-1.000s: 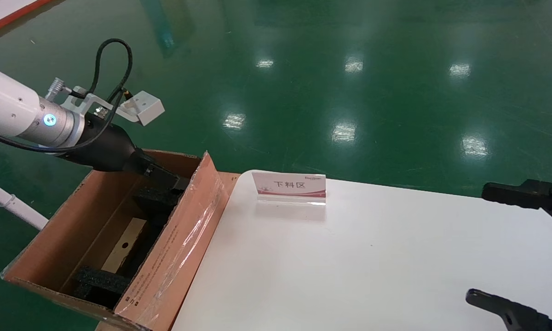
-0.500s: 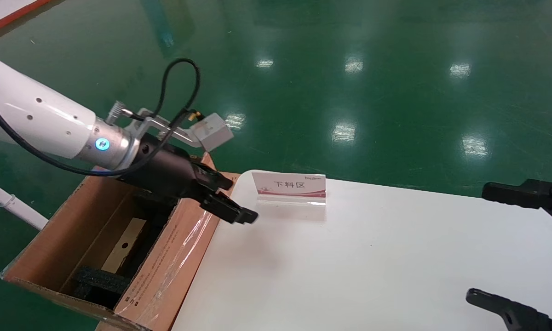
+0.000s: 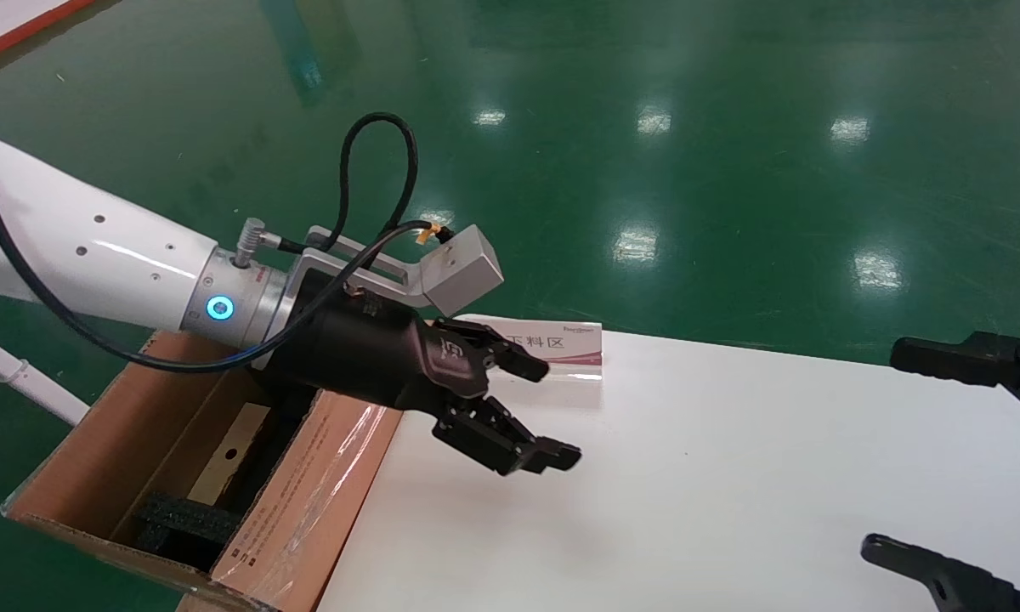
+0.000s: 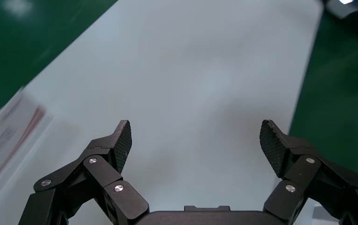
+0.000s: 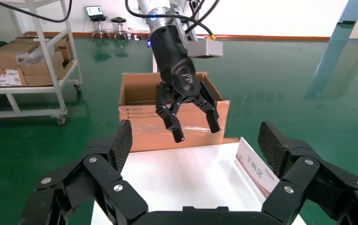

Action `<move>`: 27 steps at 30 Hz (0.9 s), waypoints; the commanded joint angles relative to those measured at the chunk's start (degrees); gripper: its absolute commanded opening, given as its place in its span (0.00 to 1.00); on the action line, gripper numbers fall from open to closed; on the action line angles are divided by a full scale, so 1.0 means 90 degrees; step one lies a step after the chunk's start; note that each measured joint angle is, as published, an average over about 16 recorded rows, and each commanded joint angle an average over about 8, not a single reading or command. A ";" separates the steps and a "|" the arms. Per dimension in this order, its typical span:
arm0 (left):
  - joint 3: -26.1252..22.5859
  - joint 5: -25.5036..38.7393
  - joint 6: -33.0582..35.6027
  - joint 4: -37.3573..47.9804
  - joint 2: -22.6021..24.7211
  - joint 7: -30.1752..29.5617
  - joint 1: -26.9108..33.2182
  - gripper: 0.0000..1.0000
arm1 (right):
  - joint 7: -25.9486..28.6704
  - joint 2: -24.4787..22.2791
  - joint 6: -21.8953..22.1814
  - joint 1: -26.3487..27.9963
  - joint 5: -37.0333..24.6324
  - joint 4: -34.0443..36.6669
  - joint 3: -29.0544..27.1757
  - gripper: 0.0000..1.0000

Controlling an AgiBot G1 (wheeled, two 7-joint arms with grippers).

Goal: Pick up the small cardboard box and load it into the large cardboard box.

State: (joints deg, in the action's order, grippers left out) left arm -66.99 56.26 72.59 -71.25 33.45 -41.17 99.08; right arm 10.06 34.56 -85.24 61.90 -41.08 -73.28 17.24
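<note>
Now the white table (image 3: 731,476) has the large box (image 3: 306,501) standing against its left edge with the small box (image 3: 229,455) lying inside between black foam, the left gripper (image 3: 544,412) hovering empty, jaws spread, over the table beside a sign (image 3: 565,347), and the right gripper (image 3: 960,459) parked open at the right edge.

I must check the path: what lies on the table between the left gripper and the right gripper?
Only bare white table lies between the left gripper and right gripper, as the head view shows.
</note>
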 commanded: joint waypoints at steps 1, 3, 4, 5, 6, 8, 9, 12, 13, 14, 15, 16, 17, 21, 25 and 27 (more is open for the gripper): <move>0.0396 -0.0112 0.0102 -0.0018 0.0012 0.0236 -0.0291 1.00 | 0.0000 0.0000 0.0000 0.0000 0.0000 0.0000 0.0001 1.00; 0.0788 -0.0223 0.0203 -0.0036 0.0024 0.0470 -0.0580 1.00 | -0.0001 0.0000 0.0001 0.0000 0.0001 0.0000 0.0001 1.00; 0.0988 -0.0279 0.0254 -0.0045 0.0030 0.0590 -0.0727 1.00 | -0.0001 -0.0001 0.0001 0.0000 0.0001 0.0000 0.0002 1.00; 0.1182 -0.0334 0.0304 -0.0054 0.0036 0.0705 -0.0870 1.00 | -0.0001 -0.0001 0.0001 0.0000 0.0001 0.0000 0.0002 1.00; 0.1381 -0.0390 0.0355 -0.0063 0.0042 0.0824 -0.1017 1.00 | -0.0001 -0.0001 0.0001 0.0000 0.0001 0.0000 0.0002 1.00; 0.1773 -0.0501 0.0456 -0.0081 0.0054 0.1058 -0.1305 1.00 | -0.0001 -0.0001 0.0001 0.0001 0.0002 0.0000 0.0003 1.00; 0.1973 -0.0557 0.0507 -0.0090 0.0061 0.1177 -0.1452 1.00 | -0.0002 -0.0001 0.0001 0.0001 0.0002 0.0000 0.0003 1.00; 0.2565 -0.0724 0.0660 -0.0117 0.0079 0.1531 -0.1888 1.00 | -0.0002 -0.0002 0.0002 0.0001 0.0003 0.0000 0.0004 1.00; 0.2763 -0.0781 0.0711 -0.0126 0.0085 0.1649 -0.2034 1.00 | -0.0002 -0.0002 0.0002 0.0001 0.0003 0.0000 0.0004 1.00; 0.2957 -0.0835 0.0760 -0.0135 0.0091 0.1764 -0.2176 1.00 | -0.0002 -0.0002 0.0002 0.0001 0.0003 0.0000 0.0005 1.00; 0.3157 -0.0892 0.0812 -0.0144 0.0097 0.1884 -0.2323 1.00 | -0.0002 -0.0002 0.0002 0.0001 0.0003 0.0000 0.0005 1.00; 0.3356 -0.0948 0.0863 -0.0154 0.0103 0.2003 -0.2470 1.00 | -0.0003 -0.0002 0.0002 0.0001 0.0004 0.0000 0.0005 1.00; 0.3549 -0.1002 0.0913 -0.0162 0.0109 0.2118 -0.2612 1.00 | -0.0003 -0.0002 0.0002 0.0001 0.0004 0.0000 0.0005 1.00; 0.4342 -0.1226 0.1117 -0.0199 0.0133 0.2591 -0.3196 1.00 | -0.0003 -0.0003 0.0003 0.0002 0.0005 0.0000 0.0007 1.00; 0.5104 -0.1442 0.1313 -0.0234 0.0157 0.3046 -0.3757 1.00 | -0.0004 -0.0003 0.0003 0.0002 0.0005 0.0000 0.0008 1.00; 0.5413 -0.1526 0.1390 -0.0247 0.0166 0.3224 -0.3983 1.00 | -0.0004 -0.0003 0.0004 0.0002 0.0006 0.0000 0.0008 1.00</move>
State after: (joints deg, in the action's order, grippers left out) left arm -19.11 42.79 84.85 -73.42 34.92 -12.89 63.86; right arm 10.02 34.53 -85.21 61.91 -41.03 -73.27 17.31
